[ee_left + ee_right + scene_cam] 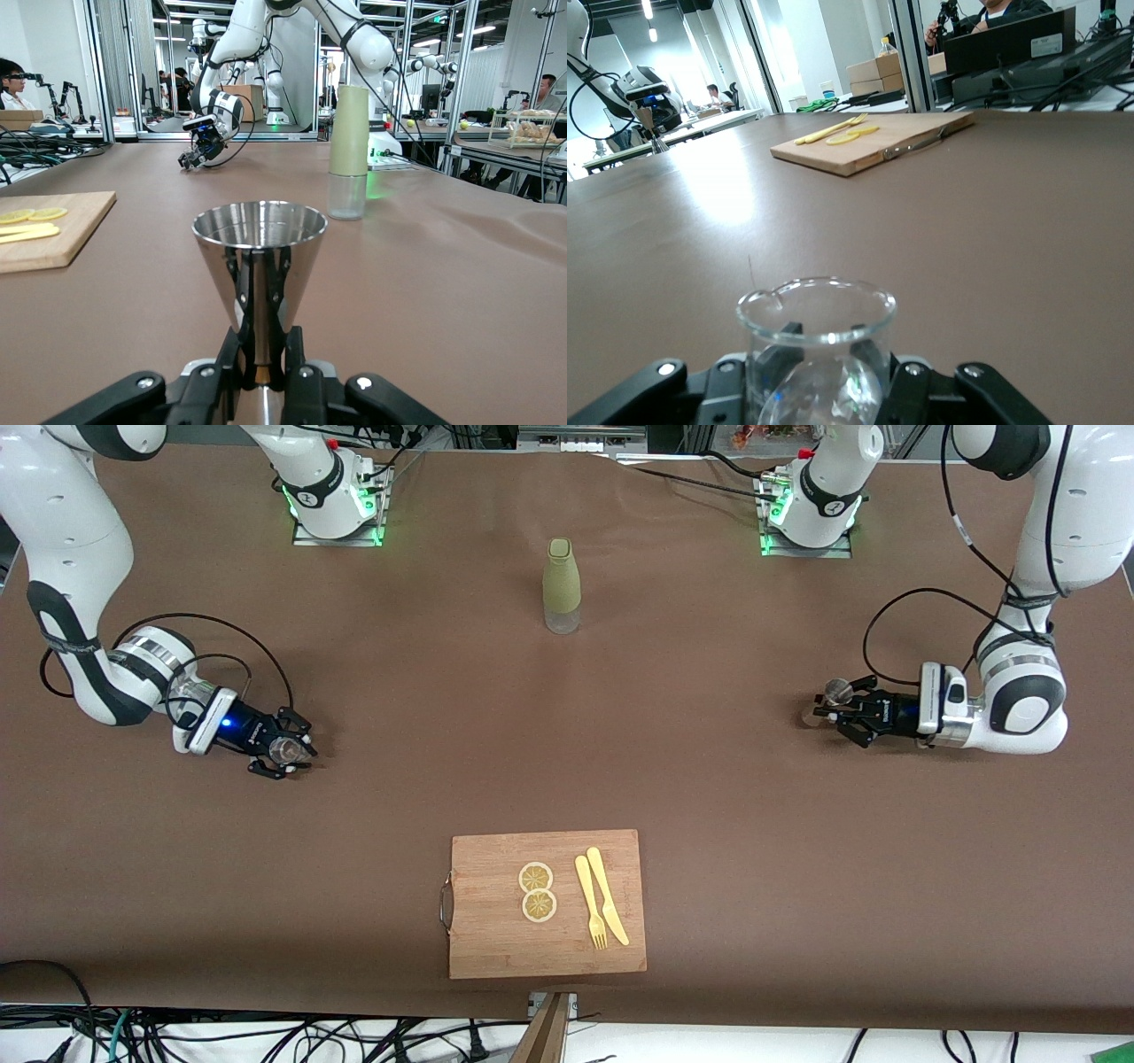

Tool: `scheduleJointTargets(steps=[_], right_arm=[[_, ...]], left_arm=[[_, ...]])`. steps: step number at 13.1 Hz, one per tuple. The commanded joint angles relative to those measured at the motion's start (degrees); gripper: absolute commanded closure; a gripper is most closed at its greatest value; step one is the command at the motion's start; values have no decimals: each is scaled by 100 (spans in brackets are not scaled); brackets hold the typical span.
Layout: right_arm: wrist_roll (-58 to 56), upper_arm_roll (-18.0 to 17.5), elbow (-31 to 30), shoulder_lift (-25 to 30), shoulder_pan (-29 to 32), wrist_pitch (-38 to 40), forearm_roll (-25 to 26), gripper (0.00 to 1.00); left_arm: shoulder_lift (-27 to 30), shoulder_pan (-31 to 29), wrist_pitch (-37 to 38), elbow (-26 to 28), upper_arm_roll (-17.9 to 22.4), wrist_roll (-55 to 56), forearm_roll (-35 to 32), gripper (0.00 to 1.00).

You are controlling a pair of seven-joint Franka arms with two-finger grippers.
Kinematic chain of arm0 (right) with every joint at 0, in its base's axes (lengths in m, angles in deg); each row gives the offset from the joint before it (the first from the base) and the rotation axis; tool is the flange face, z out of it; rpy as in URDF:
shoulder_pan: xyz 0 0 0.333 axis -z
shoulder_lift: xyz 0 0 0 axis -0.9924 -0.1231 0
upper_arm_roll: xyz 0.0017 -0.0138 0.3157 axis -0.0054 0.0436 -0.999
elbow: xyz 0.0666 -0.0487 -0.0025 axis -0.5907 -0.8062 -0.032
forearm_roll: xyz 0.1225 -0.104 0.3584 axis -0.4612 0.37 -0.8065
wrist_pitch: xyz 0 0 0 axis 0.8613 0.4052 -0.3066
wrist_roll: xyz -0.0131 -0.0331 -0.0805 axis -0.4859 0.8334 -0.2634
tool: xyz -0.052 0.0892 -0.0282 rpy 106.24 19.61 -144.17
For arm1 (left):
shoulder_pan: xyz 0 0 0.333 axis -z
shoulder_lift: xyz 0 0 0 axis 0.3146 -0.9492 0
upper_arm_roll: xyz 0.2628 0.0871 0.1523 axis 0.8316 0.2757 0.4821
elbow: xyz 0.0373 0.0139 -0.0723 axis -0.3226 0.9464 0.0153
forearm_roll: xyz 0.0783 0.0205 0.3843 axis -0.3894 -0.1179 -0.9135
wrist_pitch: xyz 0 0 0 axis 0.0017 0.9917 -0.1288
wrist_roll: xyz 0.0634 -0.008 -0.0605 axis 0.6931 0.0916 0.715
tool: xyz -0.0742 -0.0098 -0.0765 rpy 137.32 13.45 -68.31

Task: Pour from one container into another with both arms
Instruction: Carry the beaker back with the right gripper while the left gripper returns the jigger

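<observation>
My two white arms are reaching low over the brown table, one at each end. My left gripper is pinching the stem of a shiny steel cone-shaped cup, fingers pressed tight against it, the cup held upright above the table at the left arm's end. My right gripper is sitting around a clear glass beaker at the right arm's end; whether those fingers are gripping or slack I cannot tell. Between the bases one green bottle is standing. Nearer the camera, one cutting board is carrying two lemon slices, one fork and one knife.
</observation>
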Motion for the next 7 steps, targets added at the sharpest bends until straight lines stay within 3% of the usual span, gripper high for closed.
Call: scheduleJointTargets(steps=[1, 7], right_arm=[[-68, -90, 72, -30, 171, 146, 164, 0], [55, -108, 301, -30, 119, 146, 173, 0]], left_arm=[[-306, -173, 395, -333, 203, -788, -295, 100], [-790, -402, 642, -818, 415, -1166, -348, 100]])
